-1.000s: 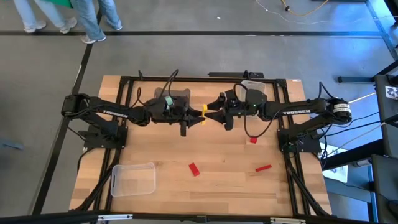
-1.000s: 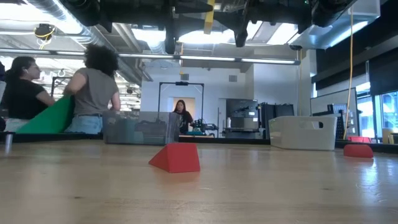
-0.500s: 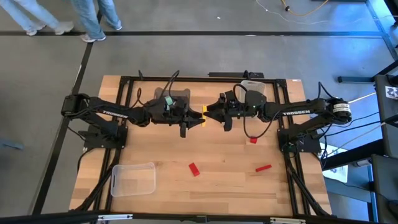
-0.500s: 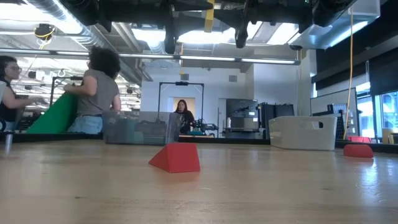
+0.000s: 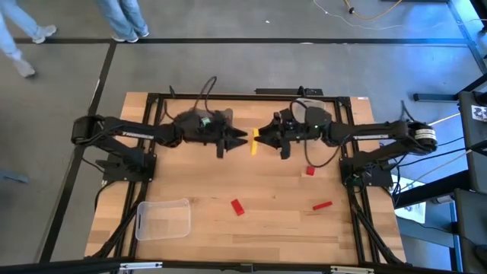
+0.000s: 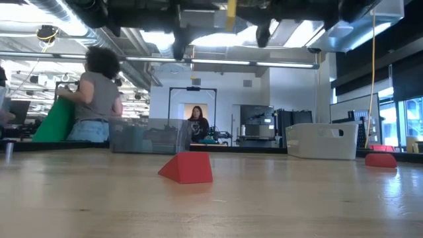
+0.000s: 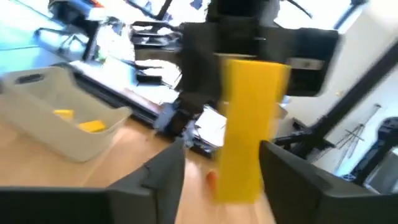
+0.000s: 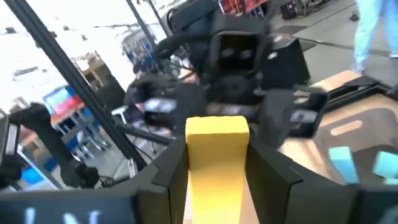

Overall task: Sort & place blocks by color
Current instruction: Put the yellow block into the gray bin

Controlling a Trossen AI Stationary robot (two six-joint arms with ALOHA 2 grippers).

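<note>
A yellow block point(image 5: 255, 140) hangs in the air over the middle of the table's far half, in my right gripper point(image 5: 261, 139), which is shut on it. My left gripper point(image 5: 243, 138) is open and faces the block from the table's left, a small gap away. The left wrist view shows the yellow block point(image 7: 252, 124) ahead of its spread fingers. Three red blocks point(image 5: 238, 206) point(image 5: 322, 205) point(image 5: 309, 171) lie flat on the wood. Mint green blocks point(image 8: 342, 158) lie in the far-left bin. Yellow blocks point(image 7: 92, 126) lie in the white bin. My right gripper pinches the yellow block between its two fingers point(image 8: 171, 168), which come level from the table's right. The ends of the block point(image 8: 216, 134) stick out past the fingertips toward the table's far and near sides. The block is lifted clear, well above the table point(image 6: 230, 8).
A clear bin point(image 5: 162, 218) stands at the near left. A dark see-through bin point(image 5: 205, 118) and a white bin point(image 5: 308, 110) stand at the far edge, under the arms. A black frame point(image 5: 251, 96) borders the table. People move in the room behind.
My left gripper has drawn back toward the table's left and now stands apart from the yellow block, which it met before. My right gripper has taken the block and shifted a little toward the table's right. The red blocks have stayed put.
</note>
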